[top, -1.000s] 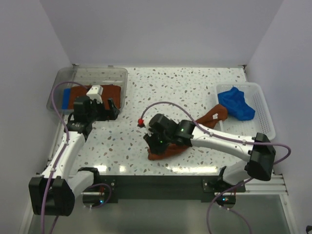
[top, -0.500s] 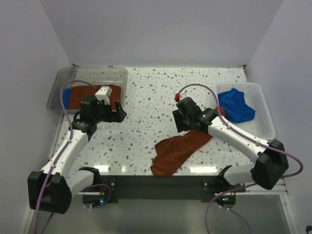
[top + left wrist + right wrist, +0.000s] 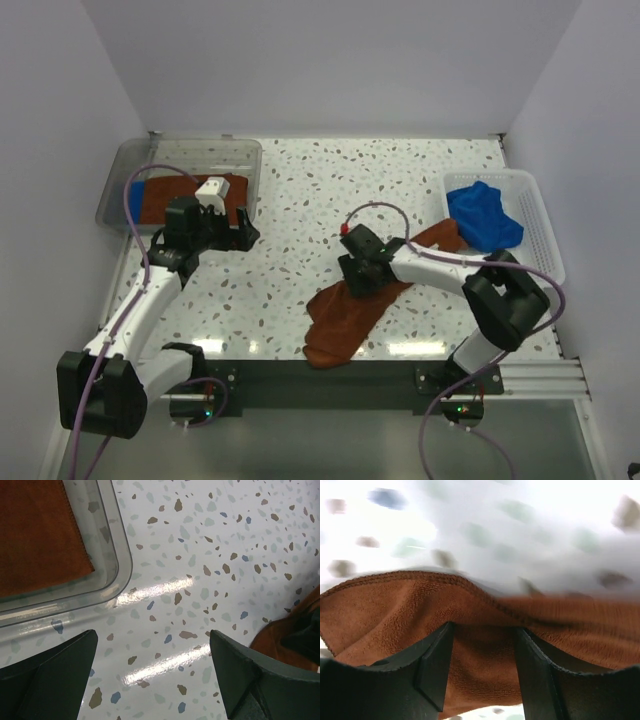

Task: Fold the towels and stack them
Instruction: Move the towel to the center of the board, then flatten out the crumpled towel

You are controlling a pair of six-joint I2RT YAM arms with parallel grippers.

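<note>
A rust-brown towel (image 3: 338, 322) lies stretched across the table, from beside the basket down to the front edge. My right gripper (image 3: 358, 278) hangs low over its middle with its jaws apart. In the right wrist view the brown cloth (image 3: 485, 612) fills the gap between and beyond the fingers, and they do not pinch it. A blue towel (image 3: 483, 215) sits bunched in the basket. A flat brown towel (image 3: 160, 200) lies in the tray, also seen as brown cloth (image 3: 40, 535) in the left wrist view, over a blue one (image 3: 134, 200). My left gripper (image 3: 243, 232) is open above bare table (image 3: 152, 655) by the tray corner.
The clear plastic tray (image 3: 180, 150) stands at the back left, its rounded corner (image 3: 117, 555) close to my left fingers. The white mesh basket (image 3: 540, 245) stands at the right edge. Walls close in on both sides and the back.
The right gripper pulled the brown towel out from a bunch into a long strip, opened its jaws, then came back toward the centre over the cloth. The left arm shifted slightly forward, then stayed still.
</note>
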